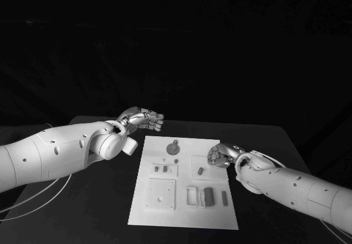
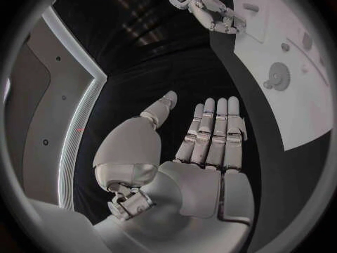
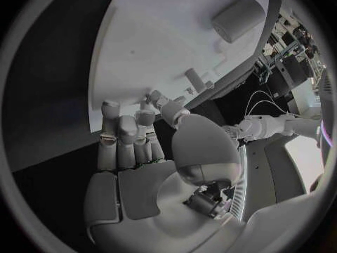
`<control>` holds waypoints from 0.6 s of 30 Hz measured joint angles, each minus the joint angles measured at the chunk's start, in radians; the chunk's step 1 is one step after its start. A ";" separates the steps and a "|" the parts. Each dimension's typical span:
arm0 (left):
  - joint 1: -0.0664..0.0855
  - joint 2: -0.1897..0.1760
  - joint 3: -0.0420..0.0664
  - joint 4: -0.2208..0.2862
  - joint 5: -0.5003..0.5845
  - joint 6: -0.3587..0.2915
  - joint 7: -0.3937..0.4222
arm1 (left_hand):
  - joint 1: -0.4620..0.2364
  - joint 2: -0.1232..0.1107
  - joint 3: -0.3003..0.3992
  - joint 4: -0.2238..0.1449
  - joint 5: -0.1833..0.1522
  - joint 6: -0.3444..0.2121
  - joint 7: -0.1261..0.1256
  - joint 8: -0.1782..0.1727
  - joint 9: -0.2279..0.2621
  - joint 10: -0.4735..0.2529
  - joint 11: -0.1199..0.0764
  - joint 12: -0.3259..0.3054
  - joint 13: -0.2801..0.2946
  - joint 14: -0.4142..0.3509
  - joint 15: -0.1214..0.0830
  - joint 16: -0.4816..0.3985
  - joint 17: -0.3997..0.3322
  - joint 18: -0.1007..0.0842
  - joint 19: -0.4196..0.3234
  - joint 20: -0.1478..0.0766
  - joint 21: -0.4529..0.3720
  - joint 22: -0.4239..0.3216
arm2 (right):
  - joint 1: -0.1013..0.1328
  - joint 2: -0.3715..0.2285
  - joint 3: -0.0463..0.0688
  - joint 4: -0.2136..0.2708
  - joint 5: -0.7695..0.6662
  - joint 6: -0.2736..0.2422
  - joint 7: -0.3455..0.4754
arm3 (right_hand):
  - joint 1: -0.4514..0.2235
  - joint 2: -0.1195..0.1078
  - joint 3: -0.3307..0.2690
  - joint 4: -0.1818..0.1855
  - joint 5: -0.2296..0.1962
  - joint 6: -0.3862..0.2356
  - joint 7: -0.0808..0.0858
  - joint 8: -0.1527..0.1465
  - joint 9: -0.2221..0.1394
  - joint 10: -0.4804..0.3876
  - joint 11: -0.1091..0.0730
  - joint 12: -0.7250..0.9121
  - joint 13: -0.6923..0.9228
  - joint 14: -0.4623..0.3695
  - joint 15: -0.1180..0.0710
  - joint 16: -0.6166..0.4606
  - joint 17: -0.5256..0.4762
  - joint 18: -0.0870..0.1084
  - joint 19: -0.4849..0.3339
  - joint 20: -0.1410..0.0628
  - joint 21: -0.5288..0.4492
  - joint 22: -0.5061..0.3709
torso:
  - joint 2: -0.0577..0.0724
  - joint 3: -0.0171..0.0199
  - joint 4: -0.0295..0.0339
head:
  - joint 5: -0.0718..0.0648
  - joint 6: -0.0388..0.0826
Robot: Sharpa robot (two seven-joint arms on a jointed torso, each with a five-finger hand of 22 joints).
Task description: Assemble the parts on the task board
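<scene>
The white task board (image 1: 183,203) lies in the middle of the black table. On its far part lies a round part (image 1: 172,148), seen again as a toothed disc (image 2: 278,76) in the left wrist view. A small part (image 1: 202,171) sits at mid-board, and dark upright parts (image 1: 209,195) stand further forward. My right hand (image 1: 222,154) hovers over the board's right edge, its fingers curled and its thumb tip meeting them (image 3: 140,152), with nothing visible between. My left hand (image 1: 141,119) floats off the board's far left corner, flat, its fingers straight (image 2: 204,152) and holding nothing.
A recessed square plate (image 1: 161,193) and small slots take up the board's near left. In the right wrist view a large cylinder (image 3: 238,18) and a thin peg (image 3: 193,76) are on the board (image 3: 154,39). Bare black table surrounds the board.
</scene>
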 measured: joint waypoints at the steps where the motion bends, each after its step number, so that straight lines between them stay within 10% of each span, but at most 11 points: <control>1: 0.000 0.000 0.000 0.000 0.000 0.000 0.000 | 0.000 0.000 0.000 0.000 0.000 0.000 0.000 0.000 0.000 0.000 0.000 0.000 0.000 0.000 0.000 0.000 0.000 0.000 0.000 0.000 0.000 0.000 | 0.000 0.000 0.000 0.000 0.000 0.000 0.000 | 0.004 0.004 0.000 0.000 0.000 0.000 0.000 0.000 0.000 0.000 0.000 0.000 0.000 0.000 0.000 0.001 0.000 0.000 0.000 0.000 0.000 0.000 | 0.000 0.0000 0.0000 | 0.000 0.000; 18: 0.002 0.002 0.000 -0.002 0.000 0.000 0.000 | 0.000 0.000 0.000 0.000 0.000 0.000 0.000 0.000 0.000 0.004 -0.004 0.000 -0.002 0.000 0.000 -0.004 0.001 -0.005 0.000 0.000 0.000 -0.001 | 0.000 0.004 0.000 -0.002 -0.005 -0.003 -0.003 | -0.013 0.021 0.006 0.000 0.000 0.028 -0.020 0.011 0.008 0.012 -0.012 0.000 0.002 0.002 -0.009 0.009 -0.004 0.003 0.000 0.000 0.010 0.000 | -0.001 0.0012 -0.0018 | 0.003 0.000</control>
